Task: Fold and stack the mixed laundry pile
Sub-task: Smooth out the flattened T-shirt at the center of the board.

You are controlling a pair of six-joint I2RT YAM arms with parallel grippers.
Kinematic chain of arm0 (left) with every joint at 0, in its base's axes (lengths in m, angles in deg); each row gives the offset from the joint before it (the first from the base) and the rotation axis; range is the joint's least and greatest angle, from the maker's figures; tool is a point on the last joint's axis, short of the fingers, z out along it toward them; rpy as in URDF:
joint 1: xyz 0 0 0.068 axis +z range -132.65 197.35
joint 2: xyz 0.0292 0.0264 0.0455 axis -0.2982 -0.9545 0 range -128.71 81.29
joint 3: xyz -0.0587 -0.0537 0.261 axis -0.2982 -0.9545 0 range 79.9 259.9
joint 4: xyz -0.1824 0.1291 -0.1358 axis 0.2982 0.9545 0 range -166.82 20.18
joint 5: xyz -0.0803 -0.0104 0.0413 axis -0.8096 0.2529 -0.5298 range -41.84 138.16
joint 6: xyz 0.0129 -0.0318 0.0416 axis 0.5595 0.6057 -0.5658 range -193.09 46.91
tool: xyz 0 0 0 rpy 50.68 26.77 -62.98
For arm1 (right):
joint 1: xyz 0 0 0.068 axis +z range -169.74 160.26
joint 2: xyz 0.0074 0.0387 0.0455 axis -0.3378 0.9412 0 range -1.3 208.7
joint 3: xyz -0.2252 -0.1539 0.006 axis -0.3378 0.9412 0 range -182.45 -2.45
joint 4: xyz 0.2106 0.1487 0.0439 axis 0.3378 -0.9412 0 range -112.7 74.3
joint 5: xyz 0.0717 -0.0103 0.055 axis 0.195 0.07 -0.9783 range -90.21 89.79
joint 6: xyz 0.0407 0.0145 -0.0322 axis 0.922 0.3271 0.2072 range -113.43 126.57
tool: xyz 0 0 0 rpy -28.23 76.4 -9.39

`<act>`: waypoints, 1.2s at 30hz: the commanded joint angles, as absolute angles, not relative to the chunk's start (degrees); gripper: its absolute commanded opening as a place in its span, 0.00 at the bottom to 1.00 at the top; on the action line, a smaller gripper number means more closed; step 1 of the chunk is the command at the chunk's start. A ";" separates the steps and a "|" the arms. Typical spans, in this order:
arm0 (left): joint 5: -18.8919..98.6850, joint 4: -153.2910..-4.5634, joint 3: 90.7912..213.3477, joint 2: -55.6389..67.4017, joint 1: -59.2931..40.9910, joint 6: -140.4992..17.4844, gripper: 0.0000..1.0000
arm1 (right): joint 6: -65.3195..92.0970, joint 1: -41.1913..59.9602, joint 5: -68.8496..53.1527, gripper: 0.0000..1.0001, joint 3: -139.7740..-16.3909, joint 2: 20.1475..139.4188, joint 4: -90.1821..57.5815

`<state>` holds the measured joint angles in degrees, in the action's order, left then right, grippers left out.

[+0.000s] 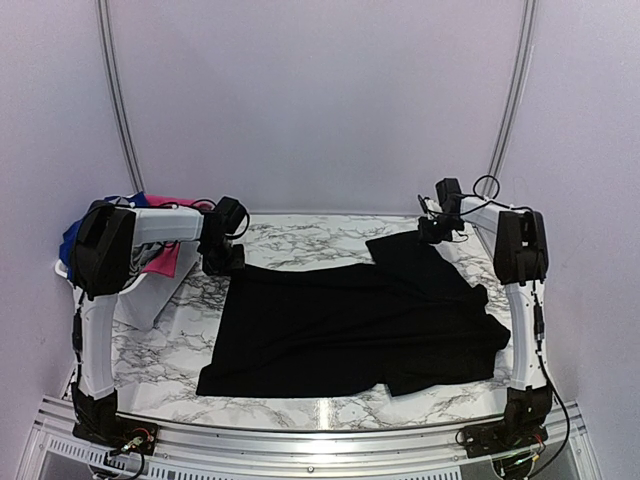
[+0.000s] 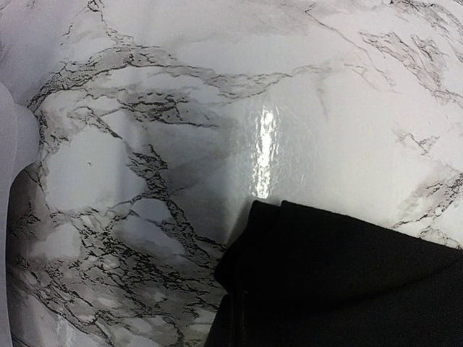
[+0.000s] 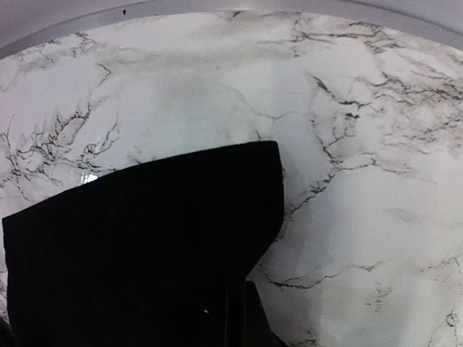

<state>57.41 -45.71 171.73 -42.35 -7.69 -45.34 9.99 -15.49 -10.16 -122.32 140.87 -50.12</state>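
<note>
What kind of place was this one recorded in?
Probably a robot test cell, not a home: plain pale walls close around a marble-patterned table, two arms are bolted to a metal rail at its near edge, and a black garment lies spread for folding.

Lighting bright, even, overhead; glare streak on glossy white marble-patterned tabletop [image 2: 264, 155]; black cloth garment [image 3: 145, 238] underexposed, featureless; wrist views soft.
</note>
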 commanded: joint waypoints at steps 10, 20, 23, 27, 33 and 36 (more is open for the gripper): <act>64.10 -45.28 181.68 -39.40 -7.25 -48.20 0.00 | 14.35 -21.16 -9.30 0.00 -120.65 129.29 -42.56; 67.69 -43.33 203.98 -54.32 -4.65 -48.18 0.00 | 16.97 -22.75 -13.65 0.00 -127.12 137.18 -32.64; 68.78 -43.32 210.78 -59.35 -3.34 -48.60 0.00 | 17.66 -22.57 -14.04 0.00 -130.59 140.73 -29.58; 70.57 -44.50 217.86 -65.16 -2.02 -49.20 0.00 | 17.75 -22.29 -13.73 0.00 -135.94 145.36 -26.63; 70.70 -50.39 220.38 -67.85 -1.38 -50.25 0.00 | 19.47 -22.46 -12.53 0.27 -141.32 149.32 -21.40; 70.51 -50.60 220.74 -66.37 -1.41 -51.35 0.47 | 20.71 -22.64 -14.16 0.81 -142.57 147.94 -21.91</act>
<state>68.58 -47.22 218.09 -67.74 -1.83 -49.82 18.78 -22.11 -13.55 -138.10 149.79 -26.27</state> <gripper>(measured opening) 0.186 0.435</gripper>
